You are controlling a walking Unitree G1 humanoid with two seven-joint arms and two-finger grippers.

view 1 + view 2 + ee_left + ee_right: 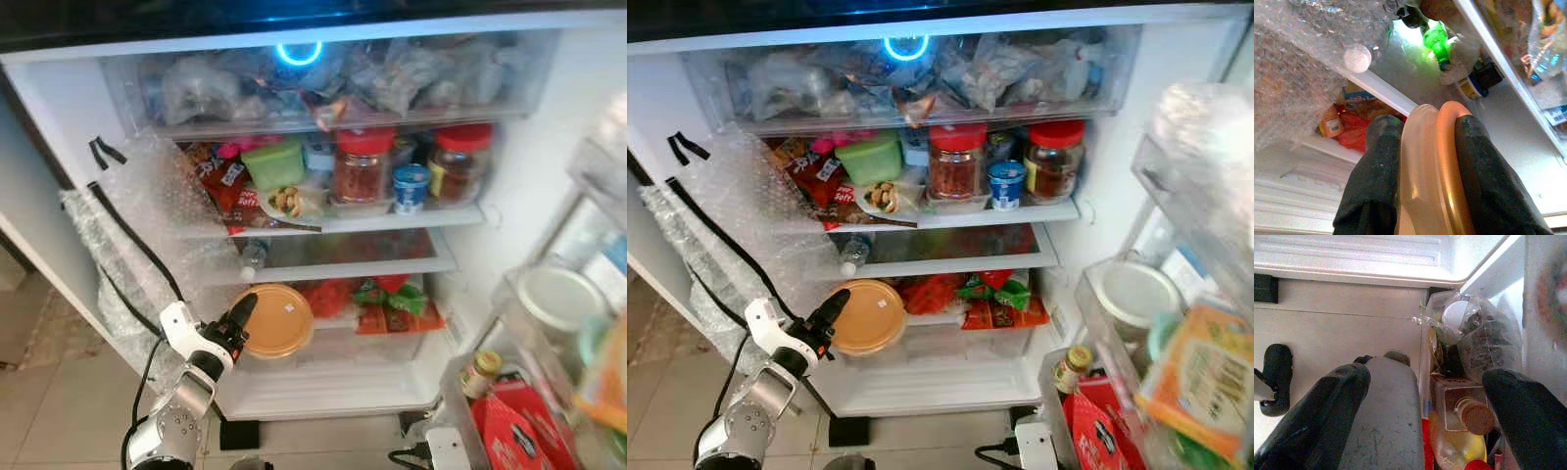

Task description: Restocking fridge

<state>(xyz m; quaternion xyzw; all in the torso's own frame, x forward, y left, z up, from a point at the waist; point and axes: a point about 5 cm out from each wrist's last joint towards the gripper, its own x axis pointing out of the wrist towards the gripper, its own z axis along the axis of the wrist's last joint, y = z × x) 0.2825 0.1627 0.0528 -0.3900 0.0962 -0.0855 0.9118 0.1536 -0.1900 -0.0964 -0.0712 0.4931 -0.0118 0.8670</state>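
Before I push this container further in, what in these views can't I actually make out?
- Orange-lidded container: its far side is hidden behind the lid in the head views, so what it rests on cannot be told.
- Left gripper: the container's rim hides what lies ahead in the left wrist view.
- Top drawer: frosted front blurs the bagged contents.
- Door shelf items: blurred and cut off by the frame edge.

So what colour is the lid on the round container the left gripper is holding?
Orange, on the round lidded container that the left gripper grips; clearest in the left eye view.

Top drawer [333, 78] contents blurred behind frosted plastic, door shelf items [1195, 382] cut off — blurred
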